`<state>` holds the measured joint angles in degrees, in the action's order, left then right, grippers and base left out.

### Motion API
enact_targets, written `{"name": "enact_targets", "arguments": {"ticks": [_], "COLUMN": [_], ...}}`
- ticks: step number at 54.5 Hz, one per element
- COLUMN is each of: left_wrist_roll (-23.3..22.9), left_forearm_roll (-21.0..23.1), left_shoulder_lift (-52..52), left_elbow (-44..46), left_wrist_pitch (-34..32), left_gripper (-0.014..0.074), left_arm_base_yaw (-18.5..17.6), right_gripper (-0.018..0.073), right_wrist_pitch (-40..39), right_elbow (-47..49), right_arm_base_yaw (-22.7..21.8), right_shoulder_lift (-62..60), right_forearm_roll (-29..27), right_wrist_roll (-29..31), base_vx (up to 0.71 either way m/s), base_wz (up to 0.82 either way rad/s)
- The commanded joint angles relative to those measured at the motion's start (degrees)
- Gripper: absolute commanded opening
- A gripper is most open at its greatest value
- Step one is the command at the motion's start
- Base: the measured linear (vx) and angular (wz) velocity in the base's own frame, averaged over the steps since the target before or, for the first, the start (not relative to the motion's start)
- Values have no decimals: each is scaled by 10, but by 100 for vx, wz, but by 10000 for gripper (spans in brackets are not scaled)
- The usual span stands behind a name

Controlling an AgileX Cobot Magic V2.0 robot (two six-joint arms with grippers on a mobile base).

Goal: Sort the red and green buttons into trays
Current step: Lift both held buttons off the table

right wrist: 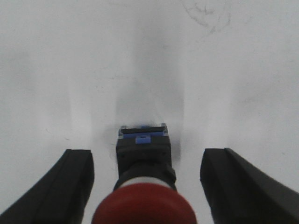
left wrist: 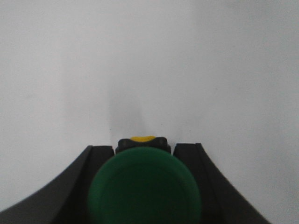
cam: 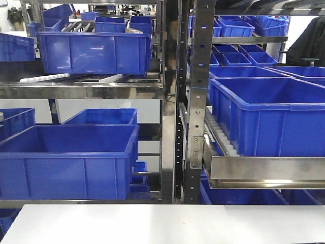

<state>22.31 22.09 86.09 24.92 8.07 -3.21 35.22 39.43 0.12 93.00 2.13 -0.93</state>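
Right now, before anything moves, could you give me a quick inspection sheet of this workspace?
Surface: white table, bare in the front view; faint scuff in the right wrist view.
Job's things: green button between the left fingers; red button between the right fingers; trays not seen.
Clutter: nothing seen.
Grippers: left fingers closed against the green button's body; right fingers spread wide, clear of the red button.
Cables: nothing seen.
Surroundings: metal shelving holding blue crates behind the table.

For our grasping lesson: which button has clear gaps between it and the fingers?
The red button, in the right gripper: gaps show both sides. The green button sits tight in the left gripper.
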Motion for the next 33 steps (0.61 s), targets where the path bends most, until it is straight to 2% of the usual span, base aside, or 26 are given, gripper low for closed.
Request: {"name": "enact_targets", "arguments": {"ticks": [1, 10, 33], "left_wrist_roll": [-1, -1, -1], "left_forearm_roll": [3, 3, 4], "left_shoulder_lift": [-14, -14, -17], "left_elbow": [13, 13, 15], "left_wrist_pitch": [-28, -28, -28], "left_gripper": [-6, -6, -6], "left_arm_base_yaw": [-4, -4, -4], "right_gripper": [474, 368, 57], "right_wrist_pitch": [-13, -13, 9], "right_elbow": [14, 14, 14], "right_arm_base_yaw": [-3, -3, -3], "right_shoulder_lift": [-12, -12, -18], "right_forearm_roll": [-2, -21, -21], "right_wrist_roll": [6, 6, 14], "base_vx": [0, 0, 0], "base_wz": [0, 0, 0]}}
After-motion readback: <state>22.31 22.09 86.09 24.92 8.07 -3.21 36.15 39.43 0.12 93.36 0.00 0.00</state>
